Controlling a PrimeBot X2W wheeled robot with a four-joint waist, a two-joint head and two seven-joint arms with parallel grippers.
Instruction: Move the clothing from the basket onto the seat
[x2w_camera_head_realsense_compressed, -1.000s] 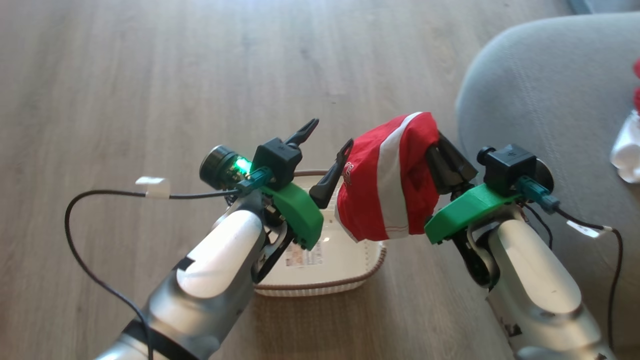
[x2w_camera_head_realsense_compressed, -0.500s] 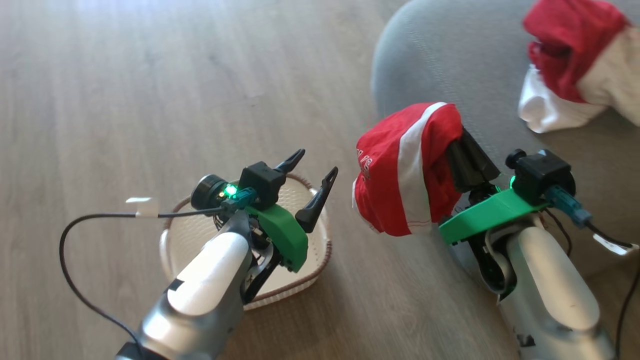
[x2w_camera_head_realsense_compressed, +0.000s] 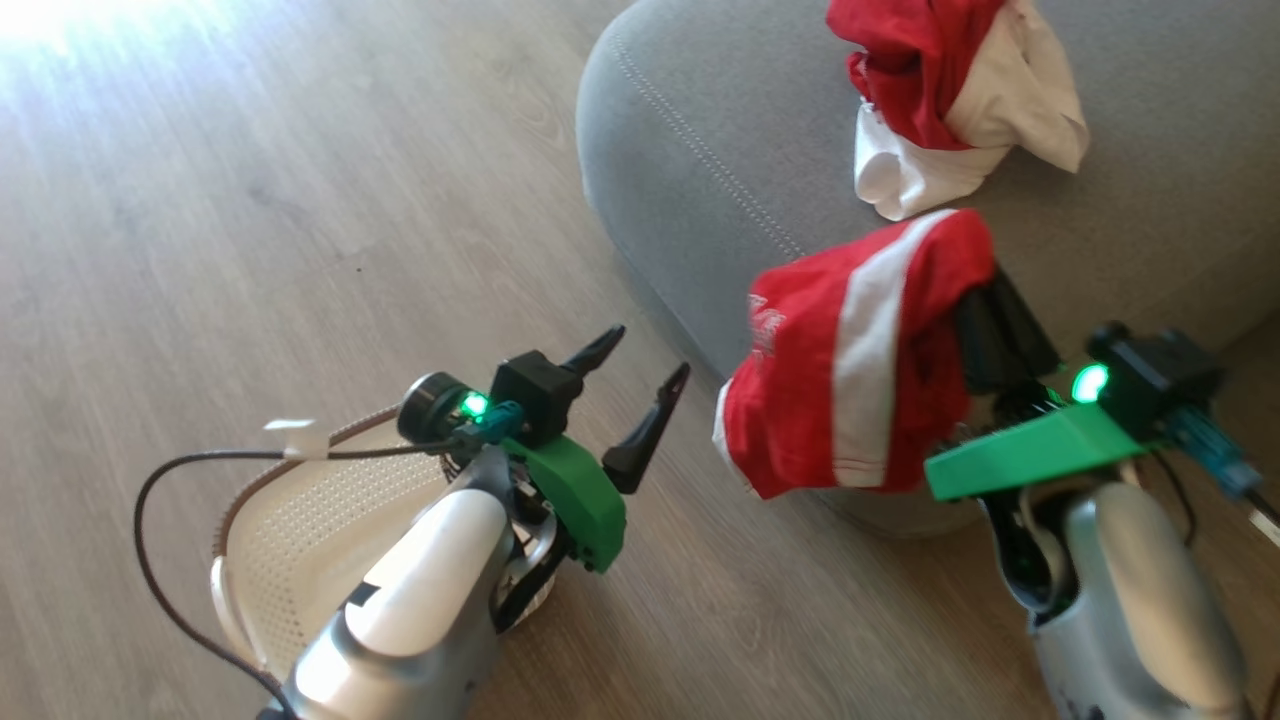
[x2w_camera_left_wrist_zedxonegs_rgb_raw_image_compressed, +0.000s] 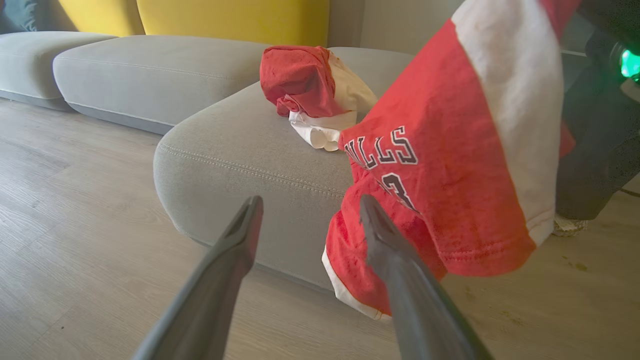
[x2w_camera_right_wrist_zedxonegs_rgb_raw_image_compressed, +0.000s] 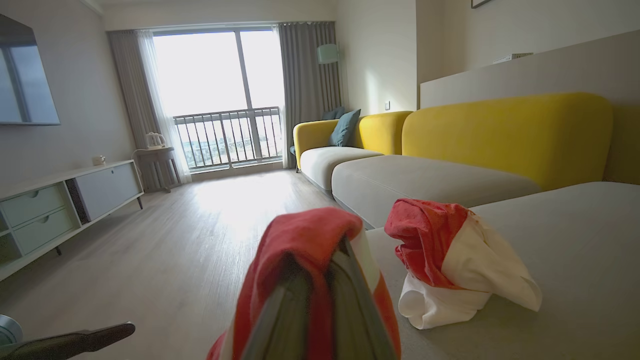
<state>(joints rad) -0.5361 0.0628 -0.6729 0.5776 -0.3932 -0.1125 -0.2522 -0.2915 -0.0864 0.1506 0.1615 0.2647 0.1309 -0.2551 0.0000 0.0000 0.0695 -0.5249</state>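
My right gripper (x2w_camera_right_wrist_zedxonegs_rgb_raw_image_compressed: 322, 270) is shut on a red garment with a white stripe (x2w_camera_head_realsense_compressed: 850, 370), lettered and numbered in the left wrist view (x2w_camera_left_wrist_zedxonegs_rgb_raw_image_compressed: 450, 165). It hangs in the air at the front edge of the grey seat (x2w_camera_head_realsense_compressed: 720, 130), draped over the fingers. Another red and white garment (x2w_camera_head_realsense_compressed: 950, 90) lies bunched on the seat behind it. The cream basket (x2w_camera_head_realsense_compressed: 290, 560) sits on the floor at the lower left, partly hidden by my left forearm, and the part that shows holds no clothing. My left gripper (x2w_camera_head_realsense_compressed: 652, 350) is open, holding nothing, over the floor between basket and seat.
Pale wood floor (x2w_camera_head_realsense_compressed: 300, 200) stretches to the left. Behind the seat a grey sofa with yellow backs (x2w_camera_right_wrist_zedxonegs_rgb_raw_image_compressed: 500, 135) runs along the wall. A low white cabinet (x2w_camera_right_wrist_zedxonegs_rgb_raw_image_compressed: 60, 200) stands against the far left wall. A black cable (x2w_camera_head_realsense_compressed: 160, 500) loops off my left wrist.
The head camera has swung toward the seat, so the basket slides to the lower left. My right gripper has carried the red garment from beside the basket to the seat's edge.
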